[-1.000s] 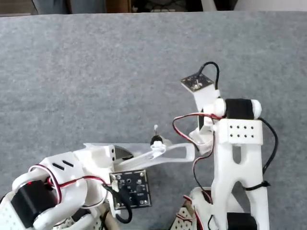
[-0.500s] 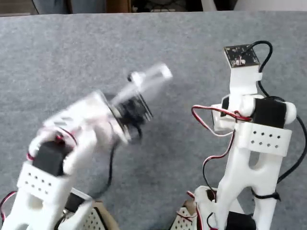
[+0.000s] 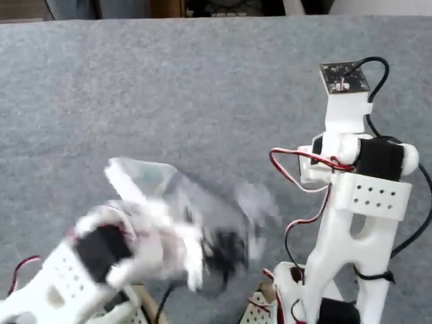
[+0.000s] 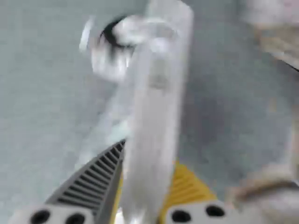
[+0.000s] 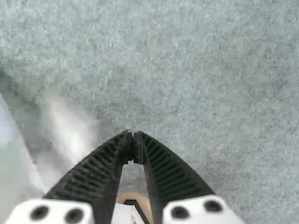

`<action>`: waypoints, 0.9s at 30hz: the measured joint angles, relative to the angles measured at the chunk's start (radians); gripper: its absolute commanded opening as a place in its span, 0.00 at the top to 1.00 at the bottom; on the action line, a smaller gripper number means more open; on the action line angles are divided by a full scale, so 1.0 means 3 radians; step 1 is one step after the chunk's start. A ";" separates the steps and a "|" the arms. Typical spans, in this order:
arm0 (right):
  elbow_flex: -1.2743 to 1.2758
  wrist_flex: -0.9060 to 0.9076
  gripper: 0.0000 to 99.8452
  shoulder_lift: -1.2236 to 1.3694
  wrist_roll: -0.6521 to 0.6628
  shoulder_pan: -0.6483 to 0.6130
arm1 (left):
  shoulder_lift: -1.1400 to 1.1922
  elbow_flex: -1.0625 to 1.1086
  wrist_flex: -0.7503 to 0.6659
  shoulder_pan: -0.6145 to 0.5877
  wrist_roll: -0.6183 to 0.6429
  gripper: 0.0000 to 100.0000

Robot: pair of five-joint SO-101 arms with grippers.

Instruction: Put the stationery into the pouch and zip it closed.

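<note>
The counter (image 5: 210,56) is speckled grey. The pouch (image 4: 156,93) between the left jaws is clear and colourless; the right jaws are black with ribbing.

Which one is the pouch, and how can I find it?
On the grey table, look to the near side, where the white left arm is. The pouch sticks out of its end effector. It is the one see-through thing; much of what is around it is white plastic or grey cloth.
</note>
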 measured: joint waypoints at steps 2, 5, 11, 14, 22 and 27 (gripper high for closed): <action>0.0000 0.0000 0.99 0.0000 -0.0005 0.0000 | 0.0015 0.0363 0.0077 0.0251 -0.0026 0.97; 0.0000 0.0010 0.99 0.0000 0.0041 0.0000 | 0.0015 0.0680 0.0087 0.0327 -0.0036 0.97; 0.0046 0.0015 0.99 -0.0005 0.0251 -0.0194 | 0.0015 0.0685 0.0087 0.0281 -0.0051 0.97; 0.0256 0.0015 0.99 -0.0041 0.0552 -0.0389 | 0.0020 0.0532 0.0087 -0.0046 -0.0087 0.97; 0.0619 0.0015 0.98 -0.0026 0.1187 -0.0731 | 0.0061 -0.0026 -0.0338 -0.1529 -0.0517 0.97; 0.0629 0.0015 0.84 0.0056 0.1320 -0.1002 | 0.0061 -0.0056 -0.0522 -0.1826 -0.0563 0.97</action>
